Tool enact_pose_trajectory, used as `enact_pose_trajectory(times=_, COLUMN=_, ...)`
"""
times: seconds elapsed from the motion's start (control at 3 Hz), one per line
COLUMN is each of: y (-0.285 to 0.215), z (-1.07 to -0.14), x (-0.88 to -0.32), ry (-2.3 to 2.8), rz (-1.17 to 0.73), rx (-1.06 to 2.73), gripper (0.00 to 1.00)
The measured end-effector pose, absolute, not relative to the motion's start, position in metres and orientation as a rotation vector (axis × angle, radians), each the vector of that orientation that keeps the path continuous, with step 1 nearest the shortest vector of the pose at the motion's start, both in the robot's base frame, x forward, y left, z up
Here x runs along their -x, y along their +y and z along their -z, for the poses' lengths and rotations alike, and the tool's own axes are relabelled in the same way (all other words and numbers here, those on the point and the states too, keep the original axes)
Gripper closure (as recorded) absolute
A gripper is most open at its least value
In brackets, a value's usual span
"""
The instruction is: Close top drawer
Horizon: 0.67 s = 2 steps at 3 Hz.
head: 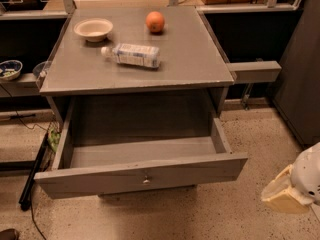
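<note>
The top drawer (pixel 100 176) of the grey cabinet is pulled far out toward me. Its wide grey front panel has a small metal knob (pixel 146 178) at the centre. The inside of the drawer looks empty. My gripper (pixel 292 186) shows as a white and yellowish part at the lower right edge of the camera view, above the speckled floor. It is to the right of the drawer's front corner and apart from it.
On the cabinet top (pixel 190 59) lie a cream bowl (pixel 93 29), an orange (pixel 155 21) and a plastic bottle (pixel 132 55) on its side. A grey shelf arm (pixel 255 71) sticks out at the right. A dark cabinet (pixel 300 84) stands at far right. Cables (pixel 30 184) lie at the left.
</note>
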State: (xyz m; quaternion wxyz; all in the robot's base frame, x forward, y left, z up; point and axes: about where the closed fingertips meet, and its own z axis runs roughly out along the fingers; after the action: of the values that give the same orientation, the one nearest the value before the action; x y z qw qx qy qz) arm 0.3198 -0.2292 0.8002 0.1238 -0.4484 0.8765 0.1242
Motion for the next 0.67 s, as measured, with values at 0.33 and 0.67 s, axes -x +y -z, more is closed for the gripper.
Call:
enact_pose_trajectory(times=0.33, y=-0.229, z=-0.800, x=-0.320, ry=2.556, rz=-0.362, rx=1.307, gripper=1.00)
enact_pose_trajectory(times=0.67, y=-0.225, z=-0.788, x=-0.336, ry=2.558, rz=-0.347, rx=1.266, gripper=1.00)
